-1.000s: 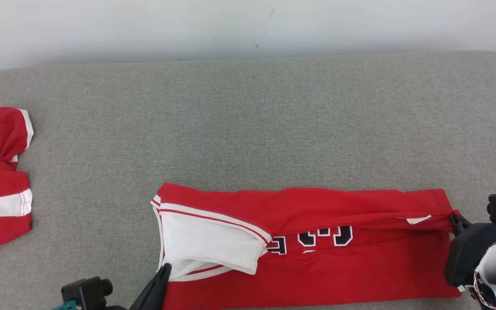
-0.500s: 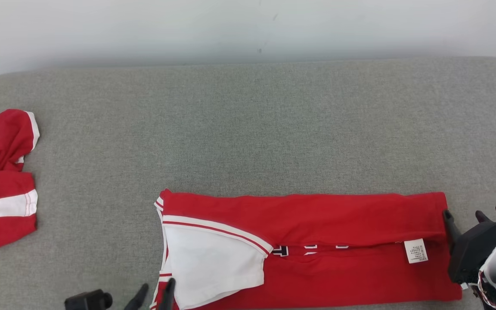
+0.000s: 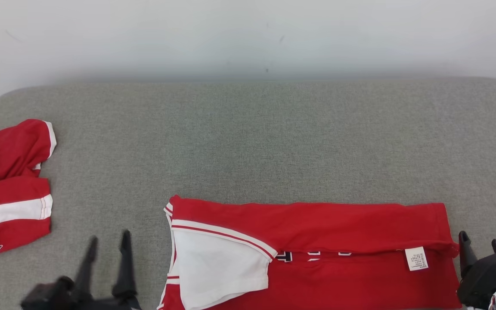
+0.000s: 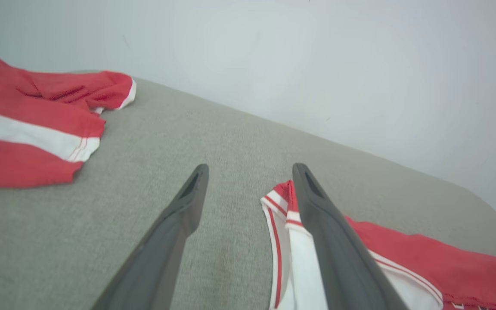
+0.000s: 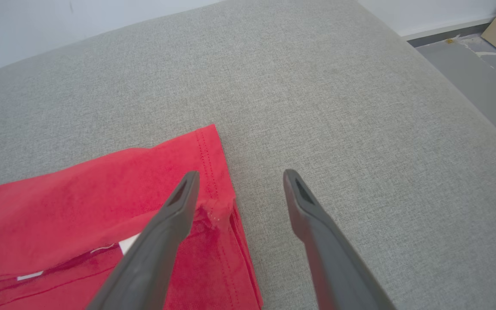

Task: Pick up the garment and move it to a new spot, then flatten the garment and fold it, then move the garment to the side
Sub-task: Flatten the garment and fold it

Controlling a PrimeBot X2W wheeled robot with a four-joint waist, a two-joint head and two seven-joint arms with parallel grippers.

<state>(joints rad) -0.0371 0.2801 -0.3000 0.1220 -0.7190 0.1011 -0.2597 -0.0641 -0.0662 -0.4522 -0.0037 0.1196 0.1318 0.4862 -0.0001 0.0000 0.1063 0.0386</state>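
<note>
The grey fabric surface point(image 3: 248, 142) bears a folded red jersey point(image 3: 338, 228) and, far left, another red garment point(image 3: 7, 189).

two red and white garments on one grey surface point(image 3: 248, 142): a long folded garment point(image 3: 317, 224) and a second garment point(image 3: 7, 189). one white label point(image 3: 416, 258). two grippers, left gripper point(image 3: 109, 237) and right gripper point(image 3: 479, 239), two fingers each.

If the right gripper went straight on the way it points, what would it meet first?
Probably the bare grey cushion, just beside the hem of the red jersey; how high the right gripper sits above it is unclear.
</note>
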